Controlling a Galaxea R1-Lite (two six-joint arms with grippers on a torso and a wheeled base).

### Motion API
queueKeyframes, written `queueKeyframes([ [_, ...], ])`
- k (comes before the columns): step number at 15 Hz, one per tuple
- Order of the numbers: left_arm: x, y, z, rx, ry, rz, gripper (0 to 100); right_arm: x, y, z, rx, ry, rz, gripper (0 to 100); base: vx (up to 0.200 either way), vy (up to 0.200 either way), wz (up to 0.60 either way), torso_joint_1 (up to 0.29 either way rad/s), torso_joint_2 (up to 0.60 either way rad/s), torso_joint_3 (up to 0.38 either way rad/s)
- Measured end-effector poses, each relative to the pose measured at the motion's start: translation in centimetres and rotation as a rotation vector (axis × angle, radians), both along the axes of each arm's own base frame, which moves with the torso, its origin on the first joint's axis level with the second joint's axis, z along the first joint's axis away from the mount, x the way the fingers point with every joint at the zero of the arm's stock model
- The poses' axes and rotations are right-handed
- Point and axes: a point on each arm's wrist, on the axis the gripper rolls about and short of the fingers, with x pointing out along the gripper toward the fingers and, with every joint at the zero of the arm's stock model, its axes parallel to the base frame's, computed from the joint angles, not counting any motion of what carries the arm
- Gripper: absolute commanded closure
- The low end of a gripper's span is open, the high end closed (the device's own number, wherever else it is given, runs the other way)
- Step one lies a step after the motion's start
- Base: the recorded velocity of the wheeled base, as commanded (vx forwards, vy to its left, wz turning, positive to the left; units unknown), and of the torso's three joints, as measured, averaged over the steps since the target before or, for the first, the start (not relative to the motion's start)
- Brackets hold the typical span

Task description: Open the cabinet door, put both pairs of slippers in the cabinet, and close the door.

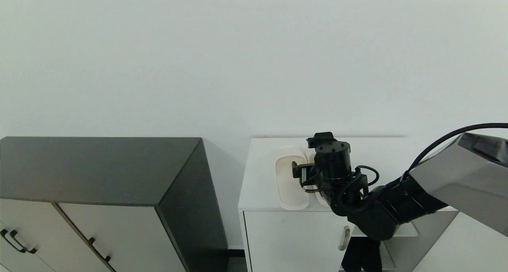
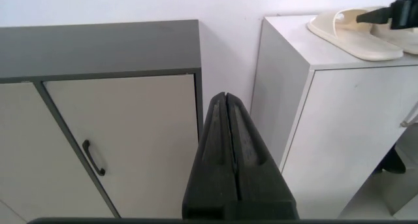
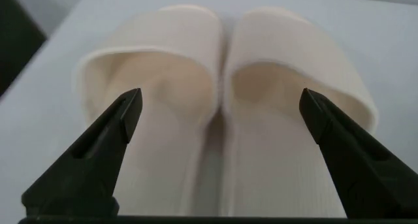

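Note:
A pair of cream slippers (image 1: 291, 184) lies side by side on top of the white cabinet (image 1: 262, 177). My right gripper (image 1: 300, 176) hovers over them, open. In the right wrist view its two black fingers (image 3: 108, 152) stand wide apart, one over each slipper (image 3: 222, 87), toes pointing away. The left wrist view shows the same slippers (image 2: 356, 34) on the cabinet top (image 2: 287, 34), with a tip of the right gripper (image 2: 392, 15) above them. My left gripper (image 2: 226, 103) is shut and empty, held low in front of the gap between the two cabinets.
A dark-topped cabinet (image 1: 99, 169) with pale doors and black handles (image 2: 93, 159) stands to the left. The white cabinet's front door (image 1: 293, 240) carries a pale handle (image 1: 344, 238). A white wall is behind.

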Motion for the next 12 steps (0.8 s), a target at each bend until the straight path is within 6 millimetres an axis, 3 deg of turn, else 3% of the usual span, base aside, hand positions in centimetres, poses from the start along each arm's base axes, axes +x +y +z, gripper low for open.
queueKeyframes([
  [7, 0.0, 0.0, 0.0, 0.0, 0.0, 0.0, 100, 3.1, 0.4, -1.6, 0.011, -0.007, -0.011, 0, 0.0, 0.0, 0.0, 0.0, 0.0, 0.0],
  [8, 0.0, 0.0, 0.0, 0.0, 0.0, 0.0, 100, 3.2, 0.5, -1.7, 0.011, -0.006, -0.009, 100, 0.0, 0.0, 0.0, 0.0, 0.0, 0.0],
  [12, 0.0, 0.0, 0.0, 0.0, 0.0, 0.001, 100, 3.2, 1.0, -1.8, 0.013, -0.011, -0.002, 100, 0.0, 0.0, 0.0, 0.0, 0.0, 0.0],
])
